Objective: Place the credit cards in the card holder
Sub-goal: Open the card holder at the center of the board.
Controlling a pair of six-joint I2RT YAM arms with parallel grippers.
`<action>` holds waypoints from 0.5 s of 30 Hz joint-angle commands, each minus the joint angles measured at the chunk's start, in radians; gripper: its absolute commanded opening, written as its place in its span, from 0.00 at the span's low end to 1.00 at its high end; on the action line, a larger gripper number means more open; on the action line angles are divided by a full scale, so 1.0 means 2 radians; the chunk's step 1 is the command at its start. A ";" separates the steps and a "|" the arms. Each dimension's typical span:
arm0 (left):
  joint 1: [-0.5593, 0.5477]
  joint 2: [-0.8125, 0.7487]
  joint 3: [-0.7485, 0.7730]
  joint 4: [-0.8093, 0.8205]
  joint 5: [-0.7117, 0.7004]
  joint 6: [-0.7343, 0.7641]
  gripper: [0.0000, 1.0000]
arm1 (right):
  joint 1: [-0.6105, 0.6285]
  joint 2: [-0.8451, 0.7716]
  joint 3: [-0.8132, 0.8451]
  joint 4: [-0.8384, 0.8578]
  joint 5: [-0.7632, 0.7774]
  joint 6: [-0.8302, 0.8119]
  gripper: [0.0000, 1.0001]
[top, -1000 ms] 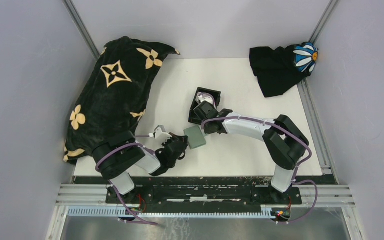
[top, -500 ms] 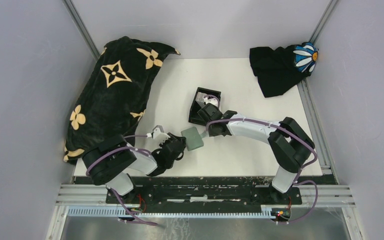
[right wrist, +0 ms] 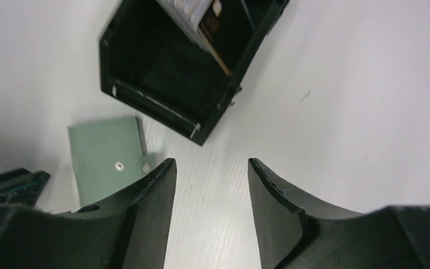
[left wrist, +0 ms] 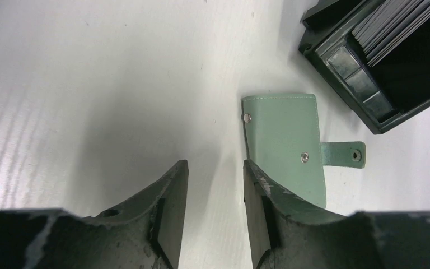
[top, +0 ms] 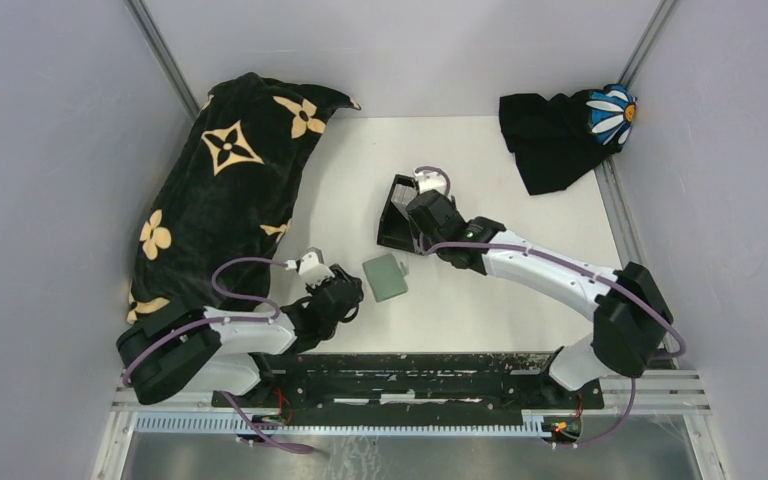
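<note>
Several credit cards (right wrist: 201, 22) lean stacked against one wall of the black box. My right jaws (right wrist: 211, 165) hang spread, gripping nothing, just off the box's corner. A green snap pouch (left wrist: 285, 145) lies flat near the box, apart from it. My left jaws (left wrist: 214, 168) are spread too, holding nothing, at the pouch's far edge from the box. White worktop (top: 520, 290) shows along the box's outer walls.

The top camera looks down over the whole bench (top: 360, 160); both wrist cameras face down close, sharing the black box (right wrist: 157, 107).
</note>
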 commanded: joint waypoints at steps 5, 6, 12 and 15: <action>0.003 -0.041 0.059 -0.036 -0.057 0.134 0.61 | -0.009 -0.003 0.064 0.102 0.025 -0.015 0.62; 0.005 -0.037 0.066 -0.028 -0.056 0.147 0.64 | -0.010 0.014 0.087 0.086 0.025 -0.012 0.62; 0.070 0.002 0.097 0.023 0.018 0.196 0.66 | -0.025 0.088 0.178 0.032 0.031 0.016 0.64; 0.116 0.028 0.104 0.056 0.073 0.201 0.67 | -0.043 0.111 0.194 0.023 0.017 0.036 0.64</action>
